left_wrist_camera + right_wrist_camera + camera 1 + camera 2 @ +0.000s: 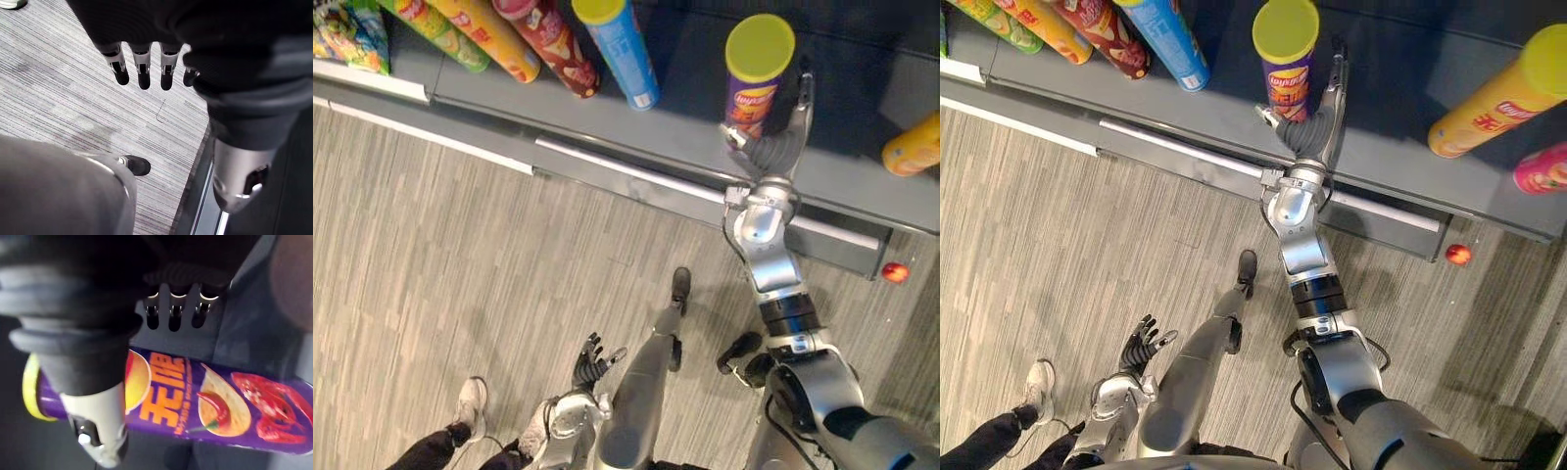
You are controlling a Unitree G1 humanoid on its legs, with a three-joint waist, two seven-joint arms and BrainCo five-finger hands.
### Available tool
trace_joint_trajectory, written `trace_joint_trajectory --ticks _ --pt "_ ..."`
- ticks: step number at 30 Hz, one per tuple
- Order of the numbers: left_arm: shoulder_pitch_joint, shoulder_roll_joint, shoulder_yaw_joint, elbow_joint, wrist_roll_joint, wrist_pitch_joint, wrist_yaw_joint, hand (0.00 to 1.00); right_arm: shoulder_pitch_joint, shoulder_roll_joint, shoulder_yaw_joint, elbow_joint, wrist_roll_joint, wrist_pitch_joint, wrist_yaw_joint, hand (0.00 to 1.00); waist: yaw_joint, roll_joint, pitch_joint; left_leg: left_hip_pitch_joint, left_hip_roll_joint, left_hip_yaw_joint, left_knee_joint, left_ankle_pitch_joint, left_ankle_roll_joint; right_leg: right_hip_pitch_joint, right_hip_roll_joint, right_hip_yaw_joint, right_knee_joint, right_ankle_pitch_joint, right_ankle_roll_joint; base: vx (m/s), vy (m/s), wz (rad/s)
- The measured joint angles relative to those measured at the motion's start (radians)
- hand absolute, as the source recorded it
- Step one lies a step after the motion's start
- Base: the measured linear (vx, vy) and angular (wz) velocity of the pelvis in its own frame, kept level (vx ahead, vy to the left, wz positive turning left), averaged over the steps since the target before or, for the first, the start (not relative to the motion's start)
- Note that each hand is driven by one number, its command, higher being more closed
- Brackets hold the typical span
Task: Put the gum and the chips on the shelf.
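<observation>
Here, one purple can (1285, 54) stands beside the right robot hand (1308, 134).

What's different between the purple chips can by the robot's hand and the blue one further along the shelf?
The purple can has a purple body; the blue can has a light blue one. The purple can sits between the straight fingers and thumb of the right hand; the blue can has no hand near it. Both are tall tubes with yellow lids on the grey shelf.
</observation>
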Motion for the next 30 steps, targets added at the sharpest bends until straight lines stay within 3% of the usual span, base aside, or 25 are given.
trace_joint_trajectory --ticks 6,9,12,14,17,19,23,30 --pt "-0.001 -0.013 0.01 0.046 0.0 0.009 0.001 0.0 0.038 0.022 0.009 0.035 0.031 -0.006 0.003 0.0 -0.021 -0.007 -0.03 0.056 0.009 0.011 -0.012 -0.009 -0.008 0.057 0.012 -0.001 -0.031 0.006 0.009 -0.02 -0.055 -0.1" --pt "-0.009 -0.014 0.034 0.077 0.006 0.013 0.001 0.0 0.077 0.04 0.067 0.036 0.035 -0.007 0.01 0.0 -0.028 -0.029 -0.042 0.086 0.024 0.035 -0.011 -0.021 -0.009 0.083 0.028 0.013 -0.056 0.016 0.018 0.0 -0.042 -0.27" --pt "-0.022 -0.025 0.061 0.109 0.05 0.022 0.006 0.0 0.137 0.049 0.098 0.036 0.036 -0.016 0.036 0.0 -0.034 -0.034 -0.045 0.143 0.04 0.047 -0.01 -0.03 -0.006 0.146 0.055 0.024 -0.1 0.032 0.02 0.02 -0.057 -0.24" --pt "-0.022 -0.027 0.088 0.137 0.079 0.024 0.009 0.0 0.201 0.077 0.142 0.036 0.036 -0.033 0.053 0.0 -0.056 -0.05 -0.061 0.186 0.05 0.065 -0.002 -0.049 -0.008 0.188 0.07 0.039 -0.127 0.041 0.025 0.03 -0.047 -0.28" --pt "-0.023 -0.029 0.099 0.173 0.116 0.031 0.013 0.0 0.284 0.084 0.196 0.035 0.042 -0.037 0.081 0.0 -0.065 -0.068 -0.097 0.216 0.069 0.085 0.006 -0.07 -0.012 0.23 0.099 0.049 -0.177 0.058 0.025 0.04 -0.034 -0.29" --pt "-0.026 -0.019 0.1 0.216 0.144 0.031 0.019 0.0 0.378 0.102 0.234 0.034 0.048 -0.05 0.113 0.0 -0.083 -0.087 -0.131 0.256 0.08 0.089 -0.001 -0.082 -0.018 0.278 0.123 0.058 -0.225 0.071 0.029 0.07 -0.035 -0.21" --pt "-0.057 -0.001 0.1 0.319 0.209 0.049 0.026 0.0 0.496 0.084 0.27 0.042 0.066 -0.075 0.202 0.0 -0.109 -0.098 -0.187 0.314 0.099 0.089 -0.042 -0.081 -0.018 0.357 0.179 0.065 -0.35 0.128 0.036 0.07 -0.013 -0.15" --pt "-0.062 0.005 0.143 0.404 0.298 0.057 0.029 0.0 0.704 0.02 0.315 0.09 0.086 -0.105 0.357 0.0 -0.129 -0.135 -0.251 0.436 0.096 0.145 -0.128 -0.08 -0.016 0.461 0.217 0.128 -0.499 0.195 0.057 0.06 0.034 -0.27"
